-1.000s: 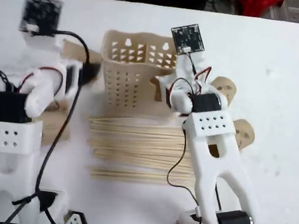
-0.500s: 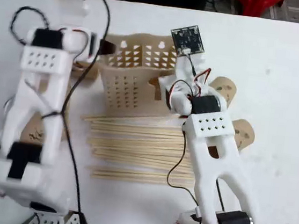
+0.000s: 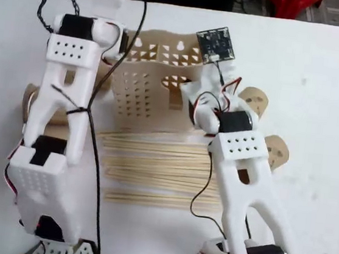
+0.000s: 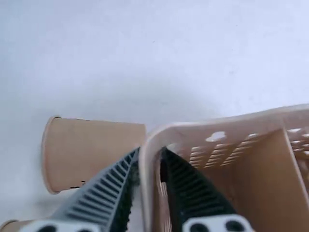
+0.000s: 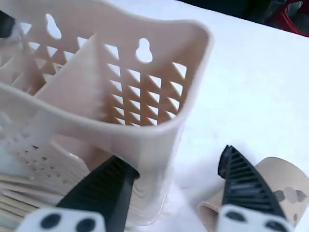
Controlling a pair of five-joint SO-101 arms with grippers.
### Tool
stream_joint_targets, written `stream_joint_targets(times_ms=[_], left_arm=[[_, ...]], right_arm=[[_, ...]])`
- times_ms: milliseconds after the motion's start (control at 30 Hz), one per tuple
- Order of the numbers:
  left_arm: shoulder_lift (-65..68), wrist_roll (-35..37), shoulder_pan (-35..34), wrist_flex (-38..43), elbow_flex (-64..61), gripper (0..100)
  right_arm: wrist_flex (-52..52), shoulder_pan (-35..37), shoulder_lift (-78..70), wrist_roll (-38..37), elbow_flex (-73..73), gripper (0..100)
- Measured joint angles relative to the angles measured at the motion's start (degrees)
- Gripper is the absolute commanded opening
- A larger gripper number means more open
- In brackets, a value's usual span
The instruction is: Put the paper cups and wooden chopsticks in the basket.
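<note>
The beige slotted basket [image 3: 152, 91] stands behind a pile of wooden chopsticks [image 3: 155, 168]. My left gripper [image 3: 119, 41] is at the basket's far left corner. In the left wrist view the left gripper [image 4: 150, 153] is shut on the basket's rim [image 4: 193, 129], one finger inside and one outside. A paper cup [image 4: 91, 150] lies on its side just beyond. My right gripper [image 5: 176, 162] is open at the basket's right corner [image 5: 164, 130], with a cup [image 5: 277, 179] beside its outer finger. Two cups [image 3: 255, 100] [image 3: 276, 150] lie right of the basket, two more [image 3: 31, 102] left.
The white table [image 3: 328, 78] is bare to the right and behind the basket. Both arm bases stand at the table's near edge. A black cable [image 3: 96, 155] runs along the left arm over the chopsticks' left ends.
The left arm swung from the table's left side up to the basket's far left corner and closed on its rim. The basket tilted slightly. The right arm barely moved.
</note>
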State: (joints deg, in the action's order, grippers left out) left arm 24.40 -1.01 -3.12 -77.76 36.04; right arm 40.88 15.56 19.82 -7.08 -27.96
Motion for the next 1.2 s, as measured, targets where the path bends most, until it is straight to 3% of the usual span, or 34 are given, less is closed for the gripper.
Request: stream_joint_targets(times_ms=[433, 700, 867, 967, 1133, 1200], left_arm=[[0.2, 1.7, 1.1, -0.1, 2.3, 7], [0.7, 2.7, 1.5, -0.2, 5.4, 6], [0.7, 3.7, 1.5, -0.2, 5.9, 7], [0.7, 3.2, 1.5, -0.2, 5.9, 9], [0.7, -0.5, 1.0, -2.3, 6.1, 20], [0.7, -1.9, 0.6, -3.6, 6.1, 16]], right_arm=[[10.7, -0.1, 10.5, -0.1, -0.3, 24.1], [11.3, -0.1, 11.4, -3.9, -4.1, 23.4], [11.2, -0.1, 11.4, -4.2, -4.2, 7.6], [8.1, -0.2, 11.5, -4.2, -5.2, 1.5], [-2.3, -1.1, 11.4, -4.5, -8.4, 1.8], [-7.2, -1.7, 11.3, -4.6, -8.7, 1.8]])
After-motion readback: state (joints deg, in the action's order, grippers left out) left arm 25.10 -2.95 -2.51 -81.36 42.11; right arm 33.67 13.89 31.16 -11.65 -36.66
